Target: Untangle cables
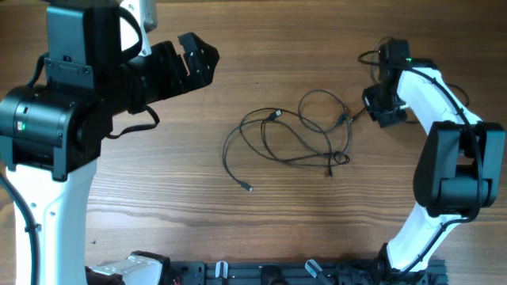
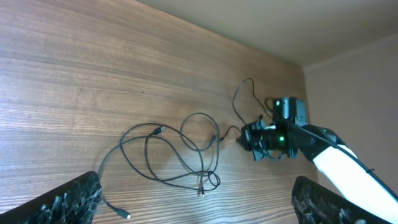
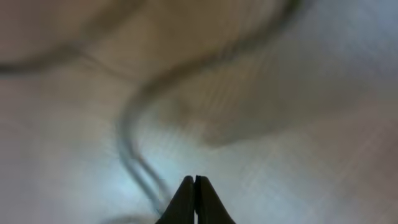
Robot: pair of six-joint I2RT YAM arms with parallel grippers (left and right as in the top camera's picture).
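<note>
The cables (image 1: pixel 301 138) lie in loose tangled loops on the wooden table, one plug end (image 1: pixel 249 188) trailing toward the front. From the left wrist the cables (image 2: pixel 180 155) spread out below and ahead of my left gripper (image 2: pixel 199 202), which hangs open high above the table at the back left (image 1: pixel 202 63), holding nothing. My right gripper (image 1: pixel 371 107) is down at the right end of the tangle, shut, fingertips pressed together (image 3: pixel 196 179). A blurred cable strand (image 3: pixel 130 143) runs past its left finger; nothing shows between the tips. From the left wrist, a strand reaches that right gripper (image 2: pixel 244 137).
The right arm's own thicker black wire (image 1: pixel 368 57) loops behind its wrist. A black rail with clips (image 1: pixel 269 273) runs along the table's front edge. Bare wood (image 1: pixel 158 182) surrounds the tangle.
</note>
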